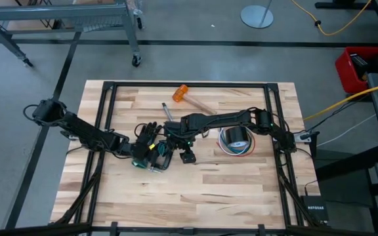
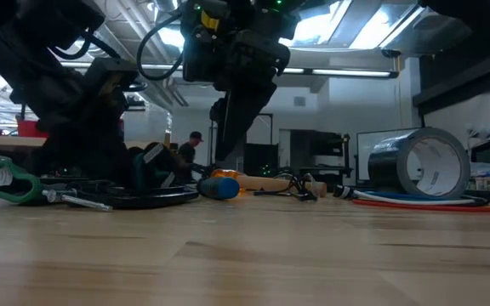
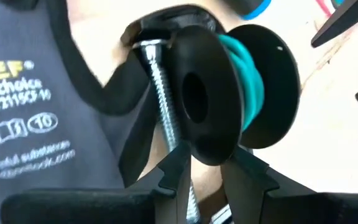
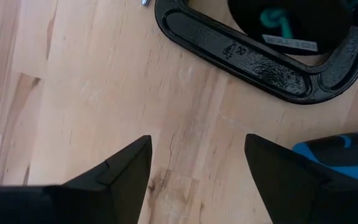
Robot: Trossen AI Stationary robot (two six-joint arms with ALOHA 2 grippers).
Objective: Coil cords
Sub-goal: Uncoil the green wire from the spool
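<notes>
Teal-green cord (image 3: 248, 59) is wound on a black plastic spool (image 3: 229, 93), sitting mid-desk inside the black cast-iron C-clamp (image 4: 260, 59). Left hand (image 3: 207, 165) is at the clamp's left end, fingers (image 3: 173, 171) nipping the spool's front flange edge; the clamp's silver threaded screw (image 3: 163, 118) runs just beside that flange. Grey work glove with printed lettering (image 3: 23, 112) lies under and behind the screw.

Right hand (image 4: 197, 168) hangs above bare wood just right of the clamp, fingers spread wide, nothing between them. A blue-handled tool (image 4: 340, 155) lies beside its right finger.

From above: the clamp (image 1: 159, 159) is at the centre of the light wooden desk (image 1: 195, 196), both hands meeting over it. Right of the clamp sits a black roll of duct tape (image 1: 235, 136), with the red, white and blue wire bundle (image 1: 231, 149) looped around its base. Orange-headed wooden mallet (image 1: 189, 97) lies behind the clamp, well apart.

Level view: a teal loop (image 2: 7, 185) shows at the clamp's left end.
</notes>
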